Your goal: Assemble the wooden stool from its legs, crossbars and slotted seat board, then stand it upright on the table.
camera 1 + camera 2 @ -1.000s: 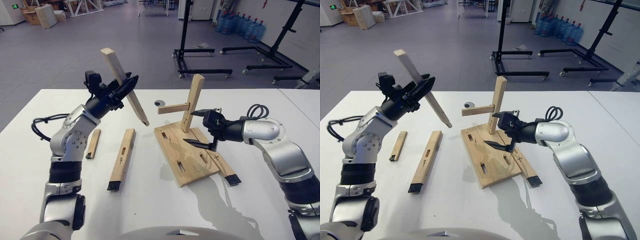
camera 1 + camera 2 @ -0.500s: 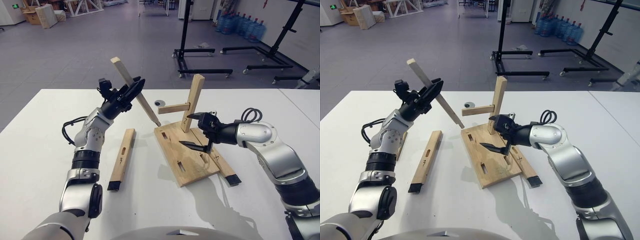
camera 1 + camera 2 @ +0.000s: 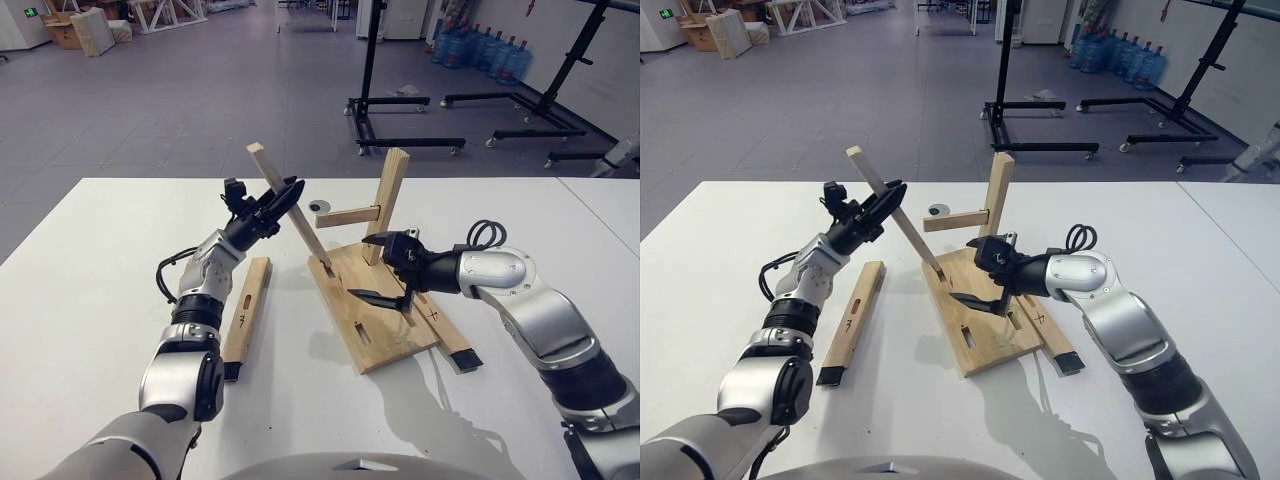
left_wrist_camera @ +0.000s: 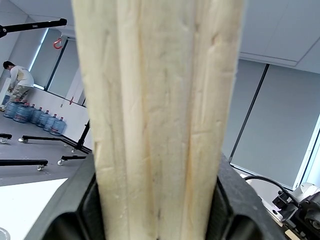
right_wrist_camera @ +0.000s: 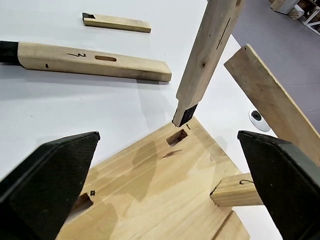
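Observation:
The slotted seat board (image 3: 392, 322) lies flat at the table's middle. One leg (image 3: 386, 200) stands upright in it with a crossbar (image 3: 347, 215) sticking out to the left. My left gripper (image 3: 279, 197) is shut on another leg (image 3: 296, 213), which is tilted; its dark lower tip (image 5: 184, 116) hovers right by a corner slot (image 5: 175, 137), not inside it. My right gripper (image 3: 379, 268) hangs open just above the board, right of that tip, holding nothing. In the left wrist view the held leg (image 4: 157, 115) is seen close up.
A loose leg (image 3: 246, 308) lies left of the board and a short crossbar (image 5: 116, 22) farther left. Another leg (image 3: 448, 337) lies along the board's right edge, partly under it. A round hole (image 3: 318, 206) is in the table behind. Black racks (image 3: 405, 100) stand beyond the table.
My left arm has swung the tilted leg right and down, bringing its tip to the board's corner slot. The right gripper has slid a little left over the board, still open.

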Robot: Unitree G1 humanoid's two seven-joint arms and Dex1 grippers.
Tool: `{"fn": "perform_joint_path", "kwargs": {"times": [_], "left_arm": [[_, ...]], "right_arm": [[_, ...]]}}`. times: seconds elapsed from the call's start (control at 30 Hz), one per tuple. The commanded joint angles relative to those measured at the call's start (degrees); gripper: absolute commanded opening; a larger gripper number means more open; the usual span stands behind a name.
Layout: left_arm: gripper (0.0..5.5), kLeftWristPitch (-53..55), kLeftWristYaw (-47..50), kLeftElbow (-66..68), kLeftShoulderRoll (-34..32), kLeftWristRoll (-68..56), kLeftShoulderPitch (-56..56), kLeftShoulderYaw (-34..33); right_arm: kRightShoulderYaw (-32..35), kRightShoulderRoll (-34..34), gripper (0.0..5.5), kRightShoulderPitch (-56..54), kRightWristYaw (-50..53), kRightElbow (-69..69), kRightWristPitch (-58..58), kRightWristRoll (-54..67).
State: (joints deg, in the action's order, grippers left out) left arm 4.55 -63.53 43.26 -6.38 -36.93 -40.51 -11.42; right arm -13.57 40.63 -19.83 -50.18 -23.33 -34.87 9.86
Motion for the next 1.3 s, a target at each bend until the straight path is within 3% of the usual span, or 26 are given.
{"fn": "perform_joint_path", "kwargs": {"times": [0.03, 1.0, 1.3], "left_arm": [[2.01, -2.3, -1.5, 2.8, 0.9, 2.0, -1.1, -0.1], [2.01, -12.0, -2.5, 13.7, 2.7, 10.7, -2.7, -0.2], [2.01, -9.2, -6.1, 12.1, 0.4, 12.0, -2.3, 2.1]], "right_arm": [[-0.6, 0.8, 5.09, -1.7, -0.4, 0.7, 0.2, -1.0], [-1.1, -0.3, 5.09, -1.8, -0.5, 0.1, -0.3, -1.2], [-1.2, -0.4, 5.09, -1.7, 0.1, 0.0, -0.4, -1.1]]}}
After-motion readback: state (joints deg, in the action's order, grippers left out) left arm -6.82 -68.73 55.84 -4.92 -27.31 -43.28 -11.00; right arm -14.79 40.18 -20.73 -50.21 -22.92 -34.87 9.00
